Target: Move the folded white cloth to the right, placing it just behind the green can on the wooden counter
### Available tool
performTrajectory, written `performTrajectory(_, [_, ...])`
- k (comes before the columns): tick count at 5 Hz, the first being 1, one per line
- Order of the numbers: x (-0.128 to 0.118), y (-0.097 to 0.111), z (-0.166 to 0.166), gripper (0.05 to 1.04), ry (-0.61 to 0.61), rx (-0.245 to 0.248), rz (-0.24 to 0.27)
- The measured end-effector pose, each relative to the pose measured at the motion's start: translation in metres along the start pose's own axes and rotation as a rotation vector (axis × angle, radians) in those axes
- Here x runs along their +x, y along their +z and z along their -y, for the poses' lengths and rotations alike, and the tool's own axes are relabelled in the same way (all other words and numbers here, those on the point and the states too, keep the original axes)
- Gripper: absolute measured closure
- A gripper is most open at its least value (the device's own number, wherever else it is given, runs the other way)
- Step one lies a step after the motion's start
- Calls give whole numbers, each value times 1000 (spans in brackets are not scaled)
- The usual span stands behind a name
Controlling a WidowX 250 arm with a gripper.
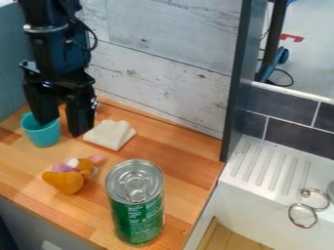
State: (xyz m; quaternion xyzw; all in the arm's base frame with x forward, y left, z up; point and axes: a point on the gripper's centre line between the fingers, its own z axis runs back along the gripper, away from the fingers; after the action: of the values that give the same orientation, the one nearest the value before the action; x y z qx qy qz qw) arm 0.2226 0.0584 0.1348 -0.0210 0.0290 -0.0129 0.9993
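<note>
At the upper left, the black gripper (62, 128) hangs down with its fingers spread apart and nothing visible between them. A teal cup (43, 135) stands upright at the left; one finger overlaps its mouth, and whether it is inside or only above I cannot tell. The other finger is to the right of the cup, beside a folded cream cloth (110, 135). Nearer the front lies an orange plush toy (64, 181) with pink and white parts. A tall green can (137, 217) with a silver lid stands upright at the counter's front right.
The wooden counter (186, 158) ends at a dark upright panel (236, 78) and a whitish wall (163, 58). Right of it is a white sink unit with a ribbed drainboard (271, 163) and metal rings (302, 216). A blue-grey wall bounds the left.
</note>
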Motion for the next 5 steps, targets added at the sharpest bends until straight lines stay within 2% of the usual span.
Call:
performTrajectory(1, [0, -5, 0, 83, -3, -5, -18])
performTrajectory(3, [45, -13, -18, 83, -27, 42, 38])
performTrajectory(4, [70, -30, -32, 83, -28, 81, 42])
performTrajectory(5, [91, -43, -38, 83, -44, 86, 56])
